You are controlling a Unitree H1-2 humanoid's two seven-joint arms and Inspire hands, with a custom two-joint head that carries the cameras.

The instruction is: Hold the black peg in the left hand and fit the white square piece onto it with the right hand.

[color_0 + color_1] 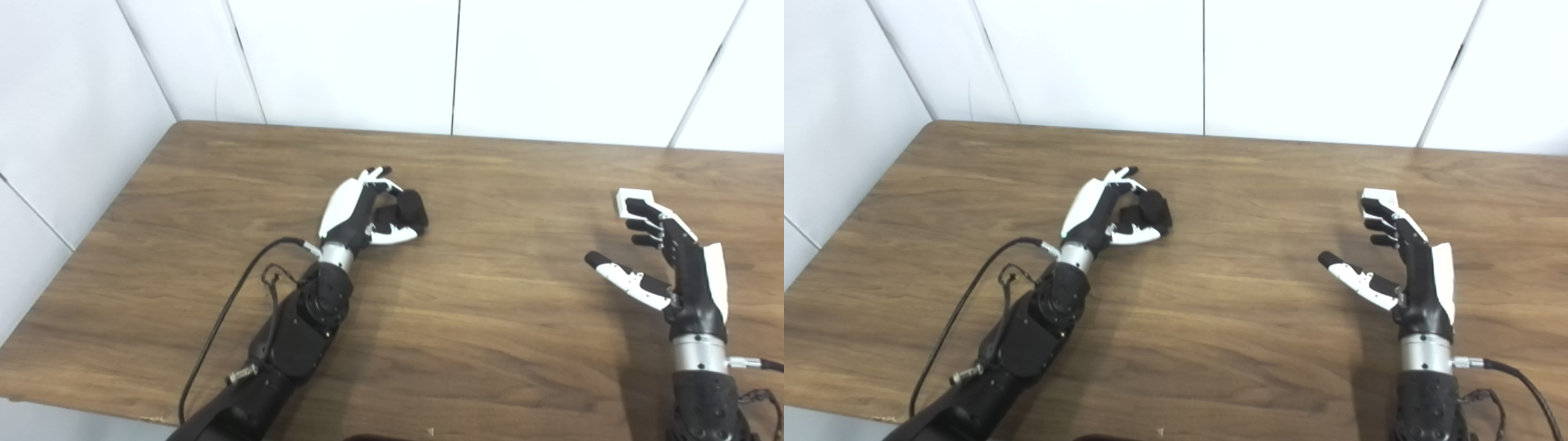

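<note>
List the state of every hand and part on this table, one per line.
left hand: curled around the black peg, low over the table.
black peg: held between fingers and thumb.
right hand: open, fingers spread, holding nothing.
white square piece: at the right hand's fingertips, not gripped.

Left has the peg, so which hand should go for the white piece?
Right. The right hand is open with its fingertips at the white piece; the left hand is curled around the peg.
</note>
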